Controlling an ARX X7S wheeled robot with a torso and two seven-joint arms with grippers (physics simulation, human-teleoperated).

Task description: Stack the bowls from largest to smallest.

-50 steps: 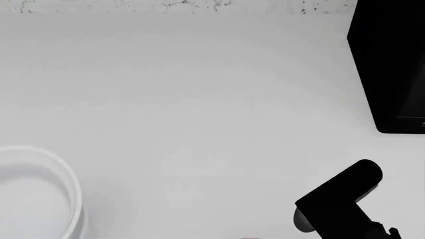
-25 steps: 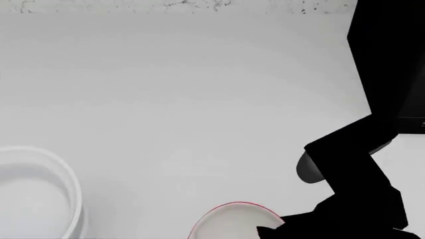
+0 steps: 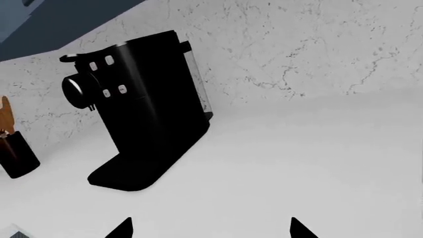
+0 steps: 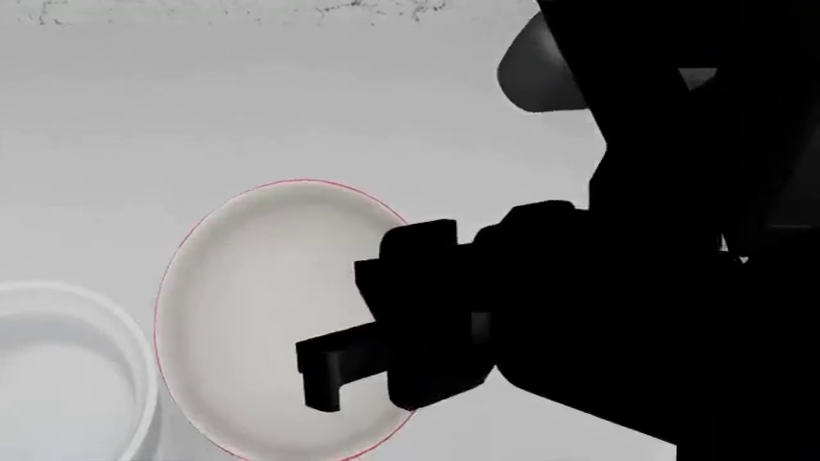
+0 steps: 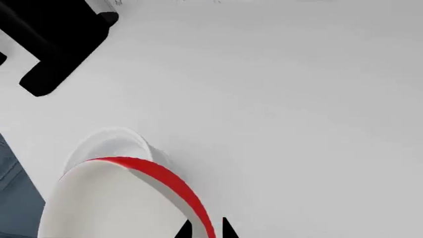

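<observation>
The red bowl (image 4: 269,307), white inside with a thin red rim, hangs tilted above the counter. My right gripper (image 4: 336,370) is shut on its rim at the right side. In the right wrist view the red rim (image 5: 165,178) runs between the two fingertips of the right gripper (image 5: 205,231). A white bowl (image 4: 71,375) with a steep wall stands on the counter at the lower left, partly past the frame edge; it also shows just beyond the red bowl as the white bowl (image 5: 112,145). My left gripper (image 3: 210,230) is open over bare counter.
A black coffee machine (image 3: 142,114) stands against the marble wall, with a dark knife block (image 3: 15,156) beside it. A black appliance (image 5: 56,42) sits at the far side of the counter. My right arm (image 4: 666,240) fills the right of the head view.
My right arm has risen and swung left, bringing the red bowl up from the bottom edge to beside the white bowl. The white bowl has not moved.
</observation>
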